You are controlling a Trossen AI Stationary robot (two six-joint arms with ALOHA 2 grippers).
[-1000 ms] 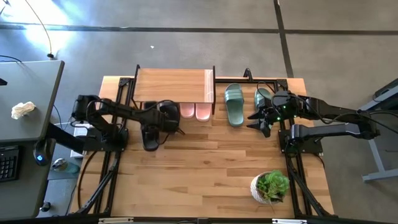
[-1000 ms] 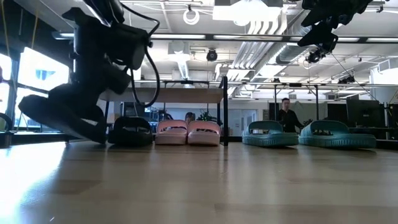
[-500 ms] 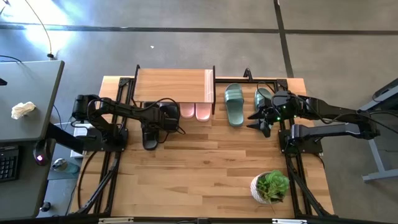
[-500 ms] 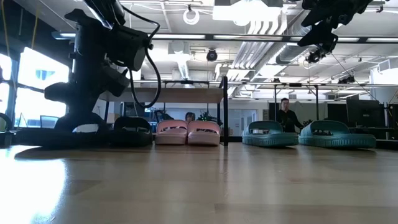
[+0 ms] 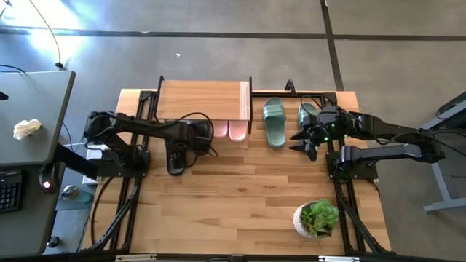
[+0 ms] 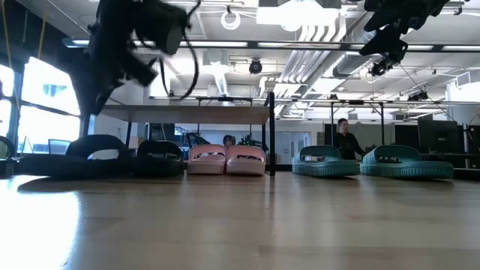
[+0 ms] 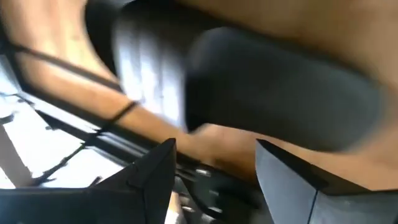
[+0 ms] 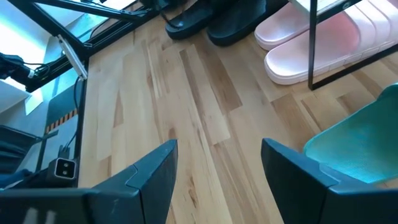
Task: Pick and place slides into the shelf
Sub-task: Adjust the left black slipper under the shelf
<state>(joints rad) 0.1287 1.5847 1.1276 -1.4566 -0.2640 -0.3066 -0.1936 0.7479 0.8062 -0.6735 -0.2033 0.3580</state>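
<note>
The left gripper (image 5: 191,136) hangs with its fingers spread and nothing between them, just above a black slide (image 5: 175,159) lying flat on the table at its seven o'clock. The other black slide (image 6: 159,159) appears to sit under the shelf (image 5: 204,100), next to the pink pair (image 5: 228,130). Over at three o'clock the right gripper (image 5: 307,141) hovers, fingers also parted and empty, near the two green slides (image 5: 274,121), which rest outside the shelf's frame. A potted plant (image 5: 317,218) stands at the table's near corner.
</note>
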